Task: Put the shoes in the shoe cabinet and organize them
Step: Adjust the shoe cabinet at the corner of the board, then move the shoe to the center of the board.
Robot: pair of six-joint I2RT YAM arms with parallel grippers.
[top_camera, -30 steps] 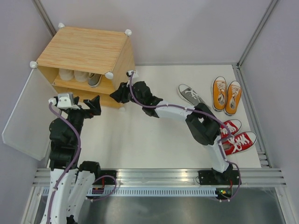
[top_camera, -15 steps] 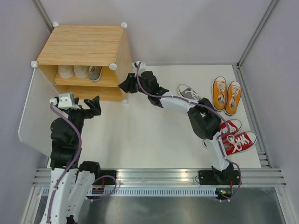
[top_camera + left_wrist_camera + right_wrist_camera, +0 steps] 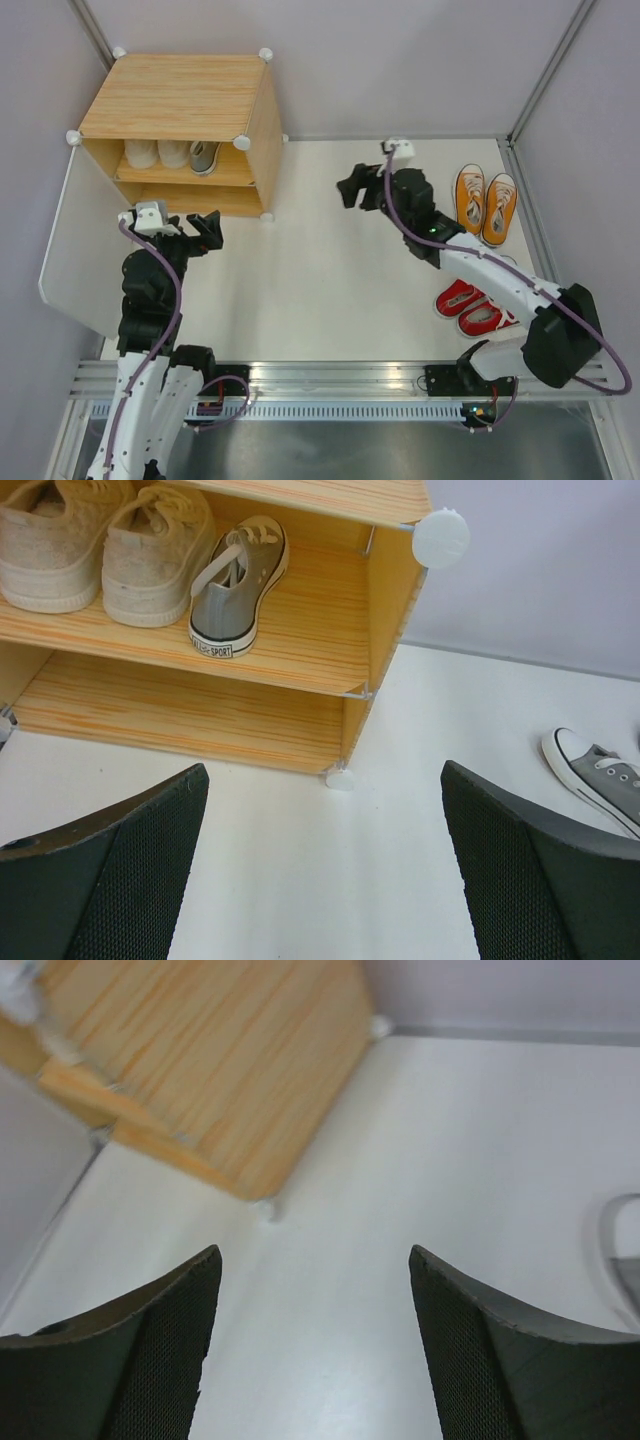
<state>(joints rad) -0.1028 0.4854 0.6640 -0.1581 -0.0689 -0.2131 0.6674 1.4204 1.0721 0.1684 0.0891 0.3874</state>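
A: Top view, where's everything?

B: Shoe cabinet [image 3: 180, 100] sits at the far left corner of the worktop [image 3: 320, 290]. Its door [image 3: 75, 250] is swung open on its left side. On its middle shelf [image 3: 235, 178] are the cream pair [image 3: 158, 153] and one grey shoe [image 3: 204, 157], which is at the right end. Orange pair [image 3: 485, 205] is well right of the cabinet, the two shoes side by side. Red pair [image 3: 475, 308] is further from the cabinet still, partly under the right arm.

A: Pincers?

B: Left pincer [image 3: 190, 228] hangs just in front of the cabinet's open face, fingers apart, holding nothing. Right pincer [image 3: 352, 190] is between the cabinet and the orange pair, over bare worktop. It's also spread and empty.

A: Left wrist?

B: Left pincer [image 3: 322, 810] is wide apart and faces the cabinet [image 3: 300, 640]. Cream pair [image 3: 100, 540] has heels out, with the grey shoe [image 3: 235, 585] just beside it, heel out and upright on its sole. A second grey shoe [image 3: 598, 775] lies on the worktop well right of the cabinet.

A: Right wrist?

B: It's blurry. Right pincer [image 3: 313, 1255] is apart with nothing between the fingers. The cabinet [image 3: 220, 1070] shows at upper left, clear of the pincer. A grey shape sits at the right edge of the view, but I can't tell what it is.
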